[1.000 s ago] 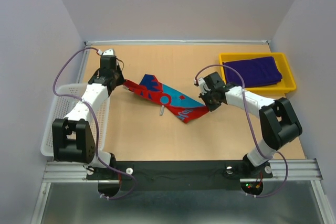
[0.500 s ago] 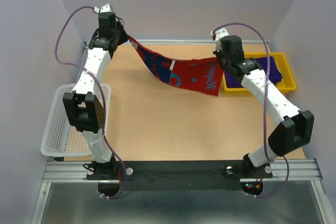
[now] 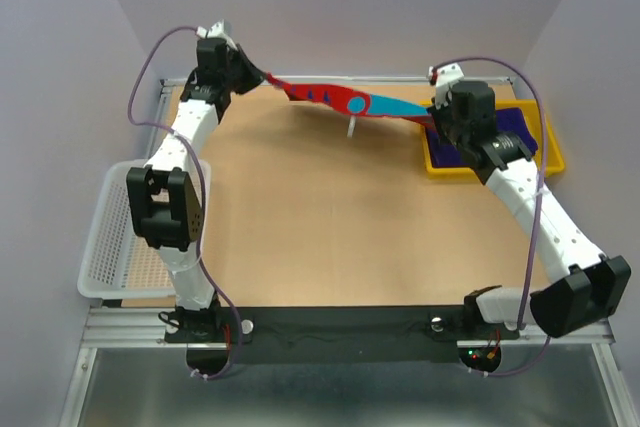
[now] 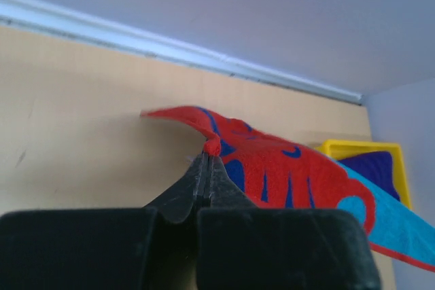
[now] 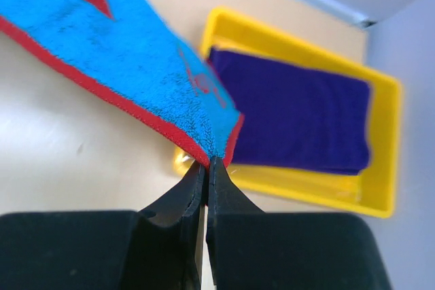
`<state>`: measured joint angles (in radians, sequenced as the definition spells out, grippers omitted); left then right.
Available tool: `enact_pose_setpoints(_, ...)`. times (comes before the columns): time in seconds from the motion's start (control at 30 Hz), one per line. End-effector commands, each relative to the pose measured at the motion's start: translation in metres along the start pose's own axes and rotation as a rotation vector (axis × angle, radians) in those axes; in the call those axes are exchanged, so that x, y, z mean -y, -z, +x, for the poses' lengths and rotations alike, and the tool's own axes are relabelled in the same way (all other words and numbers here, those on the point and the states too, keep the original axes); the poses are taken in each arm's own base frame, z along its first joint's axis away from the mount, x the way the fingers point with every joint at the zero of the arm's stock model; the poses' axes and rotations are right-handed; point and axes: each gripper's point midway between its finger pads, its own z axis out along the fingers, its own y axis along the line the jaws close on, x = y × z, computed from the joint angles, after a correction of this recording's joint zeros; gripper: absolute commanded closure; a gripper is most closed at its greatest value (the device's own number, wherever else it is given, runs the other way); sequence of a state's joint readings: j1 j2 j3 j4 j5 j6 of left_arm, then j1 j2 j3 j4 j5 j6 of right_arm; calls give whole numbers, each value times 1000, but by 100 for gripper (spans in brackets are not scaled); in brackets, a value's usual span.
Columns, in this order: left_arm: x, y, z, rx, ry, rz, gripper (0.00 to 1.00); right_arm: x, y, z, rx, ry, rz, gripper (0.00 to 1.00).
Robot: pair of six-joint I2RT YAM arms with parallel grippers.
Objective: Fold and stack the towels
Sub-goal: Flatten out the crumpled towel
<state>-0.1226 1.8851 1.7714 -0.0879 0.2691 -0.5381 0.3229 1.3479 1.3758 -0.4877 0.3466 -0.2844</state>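
Observation:
A red towel [image 3: 350, 103] with light-blue marks hangs stretched in the air over the far part of the table. My left gripper [image 3: 266, 78] is shut on its left corner, and the left wrist view shows the red cloth [image 4: 272, 168] pinched at the tips of the left gripper [image 4: 207, 157]. My right gripper [image 3: 432, 113] is shut on the opposite corner; in the right wrist view the blue side of the towel [image 5: 136, 52] runs up to the left from the right gripper [image 5: 207, 162]. A folded deep purple towel [image 5: 292, 117] lies in the yellow tray [image 5: 306, 191].
The yellow tray [image 3: 440, 162] stands at the far right of the table, below my right wrist. A white mesh basket [image 3: 110, 247] sits at the left edge. A white label tag [image 3: 353, 128] dangles from the towel. Walls close in on three sides.
Both arms have lifted the red towel off the table and carried it up and back. The towel has gone from slack and drooping to stretched nearly taut between the two grippers.

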Motion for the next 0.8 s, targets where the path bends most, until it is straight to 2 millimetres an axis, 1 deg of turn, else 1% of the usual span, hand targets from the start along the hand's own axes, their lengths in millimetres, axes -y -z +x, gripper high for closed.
enact_pose_setpoints(0.0, -46, 7, 32, -10, -37, -118, 100, -61, 19, 36, -32, -99, -285, 99)
enact_pose_setpoints(0.03, -70, 5, 60, -61, -27, -172, 100, -71, 21, 45, -52, -119, -330, 98)
enact_pose_setpoints(0.07, -82, 6, 71, -74, -25, -204, 100, -93, 25, 65, -104, -156, -420, 97)
enact_pose_setpoints(0.1, -97, 5, 83, -89, -17, -247, 100, -102, 30, 76, -141, -176, -460, 98)
enact_pose_setpoints(0.13, -114, 6, 101, -124, -6, -287, 100, -111, 33, 86, -175, -200, -495, 97)
enact_pose_setpoints(0.17, -126, 7, 108, -135, 1, -317, 100, -126, 40, 100, -225, -241, -556, 97)
enact_pose_setpoints(0.23, -151, 9, 124, -154, 9, -390, 100, -142, 52, 119, -298, -292, -619, 97)
enact_pose_setpoints(0.27, -157, 9, 126, -155, 5, -410, 100, -151, 59, 126, -332, -323, -653, 96)
enact_pose_setpoints(0.3, -168, 9, 130, -158, 4, -444, 100, -163, 69, 142, -391, -340, -710, 96)
enact_pose_setpoints(0.33, -173, 9, 135, -170, 2, -457, 100, -176, 79, 145, -429, -308, -747, 96)
enact_pose_setpoints(0.37, -183, 9, 137, -170, 2, -495, 100, -179, 83, 148, -465, -301, -727, 96)
enact_pose_setpoints(0.43, -188, 6, 137, -176, 2, -509, 100, -195, 93, 150, -495, -283, -787, 95)
enact_pose_setpoints(0.47, -189, 6, 136, -176, 1, -520, 99, -207, 96, 157, -545, -287, -815, 95)
enact_pose_setpoints(0.5, -196, 5, 139, -186, -3, -544, 99, -214, 100, 166, -605, -295, -834, 94)
enact_pose_setpoints(0.53, -195, 4, 134, -185, -12, -555, 99, -224, 104, 176, -665, -277, -845, 93)
enact_pose_setpoints(0.57, -197, 4, 133, -187, -14, -570, 99, -227, 107, 181, -676, -263, -850, 92)
enact_pose_setpoints(0.6, -201, 3, 128, -177, -24, -590, 98, -234, 108, 190, -725, -266, -850, 90)
enact_pose_setpoints(0.63, -202, 4, 129, -184, -29, -602, 95, -242, 115, 199, -754, -252, -864, 86)
enact_pose_setpoints(0.7, -203, 4, 125, -179, -40, -611, 88, -253, 121, 206, -779, -231, -890, 78)
enact_pose_setpoints(0.73, -205, 5, 121, -167, -44, -629, 81, -262, 132, 210, -787, -195, -916, 74)
enact_pose_setpoints(0.77, -206, 6, 119, -161, -47, -637, 78, -268, 138, 212, -790, -175, -931, 72)
